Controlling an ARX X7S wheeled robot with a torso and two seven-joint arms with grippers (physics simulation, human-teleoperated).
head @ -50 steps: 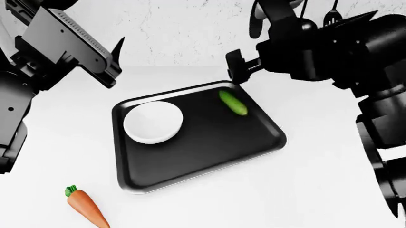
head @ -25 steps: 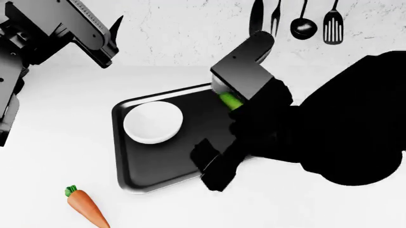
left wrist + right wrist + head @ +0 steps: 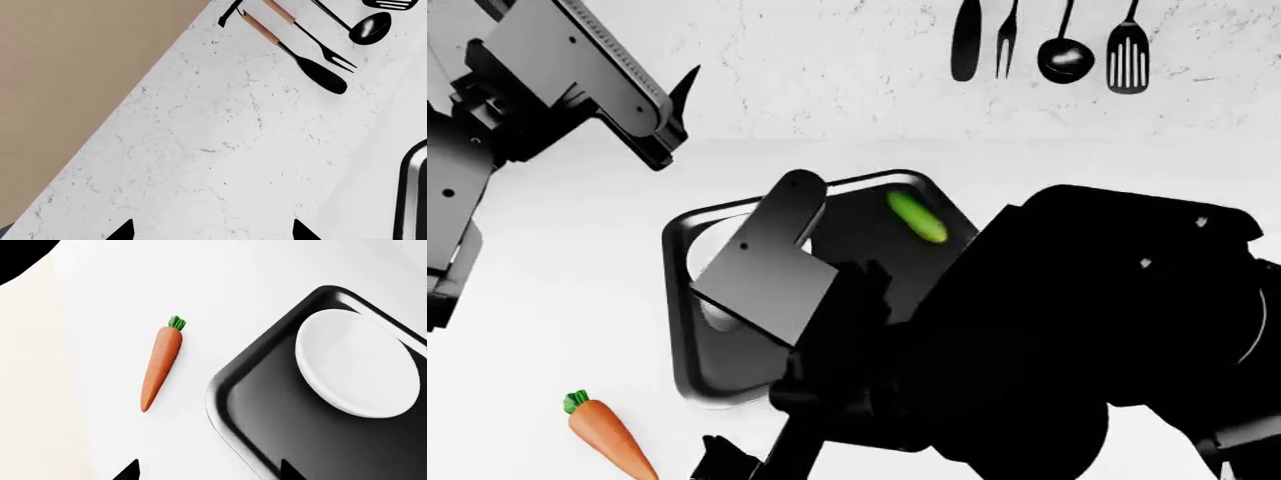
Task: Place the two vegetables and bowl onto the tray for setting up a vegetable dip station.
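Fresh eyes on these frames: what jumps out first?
The right arm, a big dark mass, sweeps across the head view and covers much of the black tray and most of the white bowl on it. The orange carrot stands out next, alone on the white counter beside the tray's corner. The green cucumber lies near the tray's far edge.

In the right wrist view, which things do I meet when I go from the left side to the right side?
carrot → tray near rim → bowl
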